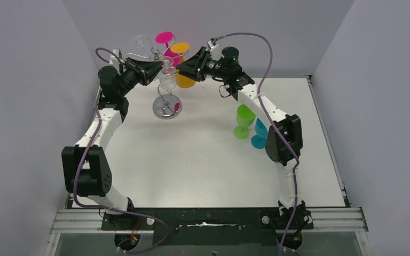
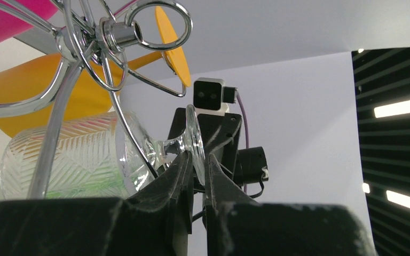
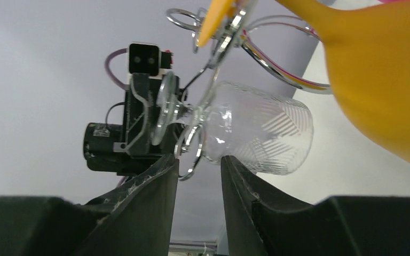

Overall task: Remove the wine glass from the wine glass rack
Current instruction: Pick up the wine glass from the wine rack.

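"Two claws at one rack. Which one has the glass?"

"It's the left gripper (image 2: 196,160). Its fingers are pinched almost together on the edge of the clear wine glass (image 2: 80,154) foot. The glass hangs upside down from the wine glass rack (image 2: 112,34), its stem caught behind a wire arm, so it isn't off yet."

"And the right gripper (image 3: 198,160)?"

"Its fingers are partly apart with nothing between them, poised just under the stem, beside the orange glass (image 3: 384,69). I'd guess it's there to support the bowl while the left slides the stem clear."

"Any risk?"

"That thin foot could slip from the pinch."
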